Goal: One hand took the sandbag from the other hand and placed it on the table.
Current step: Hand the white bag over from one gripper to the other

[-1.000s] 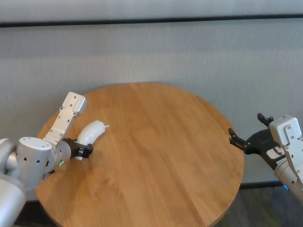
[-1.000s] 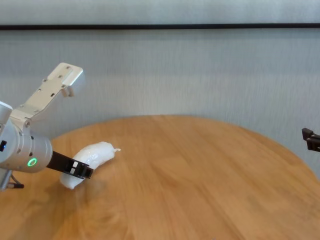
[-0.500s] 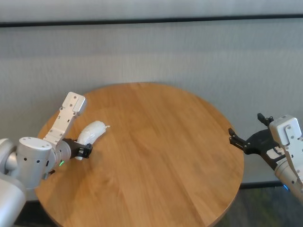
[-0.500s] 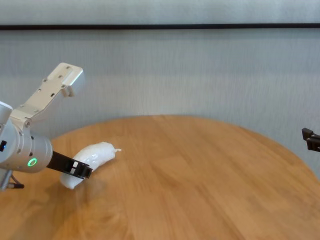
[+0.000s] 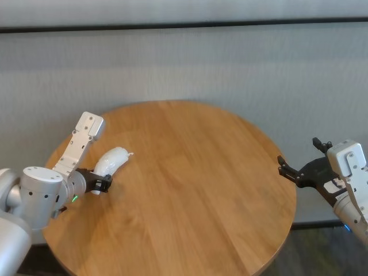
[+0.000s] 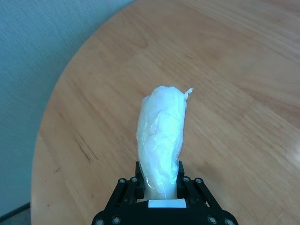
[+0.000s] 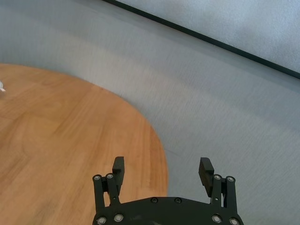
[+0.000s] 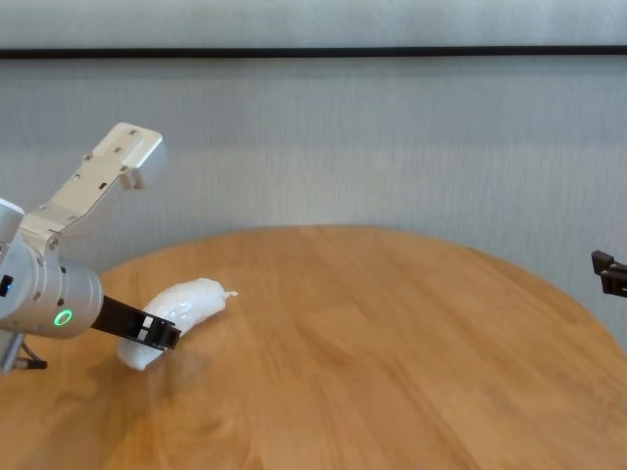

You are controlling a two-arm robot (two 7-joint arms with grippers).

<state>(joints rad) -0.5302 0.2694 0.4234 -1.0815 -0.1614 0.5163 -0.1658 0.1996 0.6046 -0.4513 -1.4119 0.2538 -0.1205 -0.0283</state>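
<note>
One sandbag (image 6: pixel 161 136), clamped at its near end by left gripper (image 6: pixel 159 187) above table (image 5: pixel 195 190); right gripper (image 7: pixel 161 173) spread, well apart; risk: soft pouch sags or slips during handover.

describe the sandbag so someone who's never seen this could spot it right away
Start at the large round light-brown wood-plank table and look to its left side, where the green-lit left gripper reaches in. Shut between that gripper's black fingers is the small white oblong soft sandbag, slightly curved, with a tiny tied tip. It is the only white soft thing there; the right gripper waits open at the opposite edge.
</note>
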